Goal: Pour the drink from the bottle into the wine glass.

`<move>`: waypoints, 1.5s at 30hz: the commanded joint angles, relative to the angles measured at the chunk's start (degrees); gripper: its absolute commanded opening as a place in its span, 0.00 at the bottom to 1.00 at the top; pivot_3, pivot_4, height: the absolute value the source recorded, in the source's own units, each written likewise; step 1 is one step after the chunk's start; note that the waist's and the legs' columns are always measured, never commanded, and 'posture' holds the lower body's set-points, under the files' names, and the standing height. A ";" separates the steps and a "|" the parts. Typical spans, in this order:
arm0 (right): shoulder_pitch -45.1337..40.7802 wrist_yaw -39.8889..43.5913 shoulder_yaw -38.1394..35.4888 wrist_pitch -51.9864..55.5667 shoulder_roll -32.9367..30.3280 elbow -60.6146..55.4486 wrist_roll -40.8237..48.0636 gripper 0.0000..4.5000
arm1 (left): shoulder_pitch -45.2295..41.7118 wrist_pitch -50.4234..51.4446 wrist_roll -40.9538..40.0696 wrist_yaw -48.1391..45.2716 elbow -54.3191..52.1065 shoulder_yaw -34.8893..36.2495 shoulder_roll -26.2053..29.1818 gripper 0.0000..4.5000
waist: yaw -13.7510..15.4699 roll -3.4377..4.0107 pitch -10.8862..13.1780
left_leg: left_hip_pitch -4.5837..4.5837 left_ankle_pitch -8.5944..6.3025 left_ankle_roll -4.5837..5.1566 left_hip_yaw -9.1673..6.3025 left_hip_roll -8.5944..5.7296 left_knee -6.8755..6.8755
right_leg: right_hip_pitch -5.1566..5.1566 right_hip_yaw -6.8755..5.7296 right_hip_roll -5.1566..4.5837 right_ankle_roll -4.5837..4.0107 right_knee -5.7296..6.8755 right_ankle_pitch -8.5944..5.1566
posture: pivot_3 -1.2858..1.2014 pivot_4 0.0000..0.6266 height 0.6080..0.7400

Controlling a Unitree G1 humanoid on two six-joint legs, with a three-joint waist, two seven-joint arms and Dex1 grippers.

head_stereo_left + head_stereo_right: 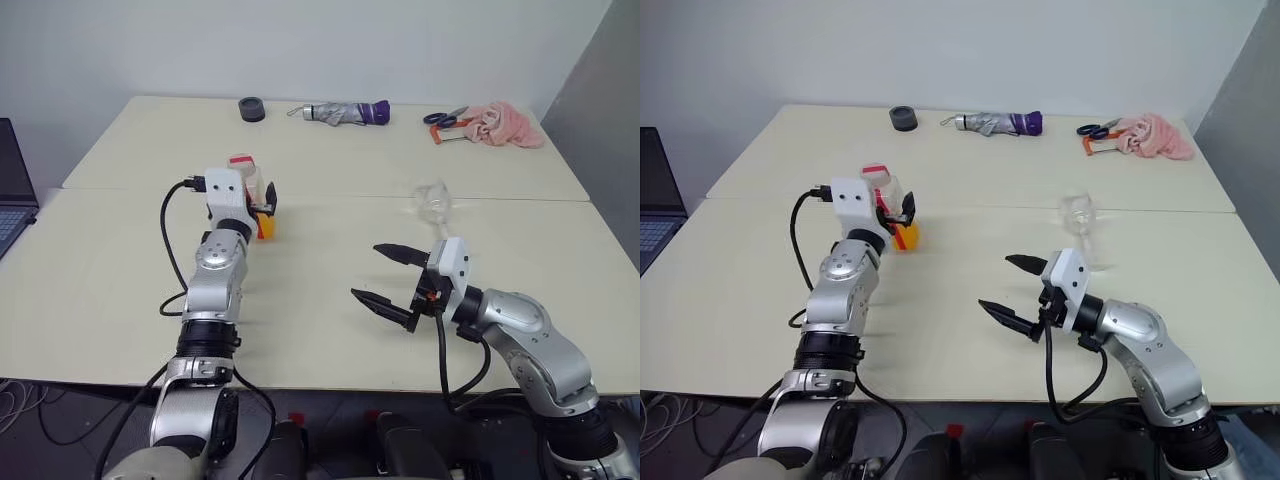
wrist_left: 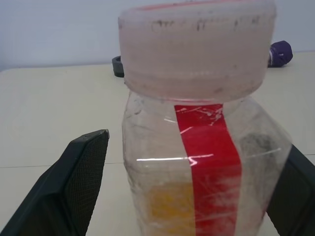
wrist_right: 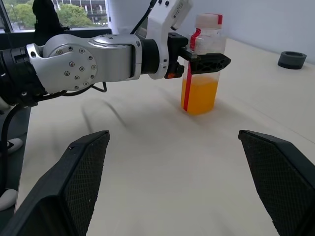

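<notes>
The bottle [image 1: 248, 183] stands upright on the table's left half, clear, with a red-and-white cap and a red stripe. The orange drink [image 3: 199, 96] fills its lower part. My left gripper [image 2: 197, 140] is open and level, one finger [image 2: 83, 177] on each side of the bottle's upper half, with a gap showing beside the bottle. The wine glass [image 1: 1079, 213] stands upright on the right half, clear and looking empty. My right gripper [image 1: 367, 271] hovers open in front of the glass, pointing left toward the bottle, nothing between its fingers.
Along the table's far edge lie a black ring [image 1: 252, 108], a folded umbrella [image 1: 345, 113], scissors [image 1: 445, 117] and a pink cloth [image 1: 505, 125]. A laptop [image 1: 10, 190] sits off the left side. A seam [image 1: 500, 199] crosses the table between its two parts.
</notes>
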 commanded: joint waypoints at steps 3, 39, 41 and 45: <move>-1.05 -0.26 -0.82 -0.23 0.63 -0.92 0.81 1.00 | -1.65 -0.55 0.61 0.48 -0.94 -0.49 -0.42 1.00 | 0.01 0.00 0.00 | -0.01 0.00 0.00 -0.01 0.01 0.00 | 0.00 -0.01 -0.01 0.00 0.00 0.00 | 0.52 0.24 1.00; -1.16 0.48 -0.73 -0.96 -0.23 -1.11 0.03 1.00 | 1.39 -0.81 -5.13 -8.10 -8.10 -0.77 -2.04 0.40 | -0.07 0.00 0.00 | -0.03 0.00 0.00 -0.02 0.00 0.00 | -0.01 -0.03 -0.02 0.00 0.00 0.00 | 0.52 0.24 1.00; -1.16 0.43 -0.71 -0.93 -0.22 -1.14 0.00 1.00 | 1.42 -0.41 -5.70 -8.38 -8.25 -0.58 -2.19 0.40 | -0.04 0.00 0.00 | -0.03 0.00 0.00 -0.03 0.01 0.00 | -0.01 -0.03 -0.02 0.00 0.00 0.00 | 0.52 0.24 1.00; -0.98 0.39 -0.68 -0.96 -0.28 -1.19 -0.12 1.00 | 1.55 -0.18 -5.81 -8.87 -8.30 -0.89 -2.00 0.40 | -0.02 0.00 0.00 | -0.04 0.00 0.00 -0.03 0.01 0.01 | -0.01 -0.03 -0.03 0.00 0.00 0.00 | 0.52 0.24 1.00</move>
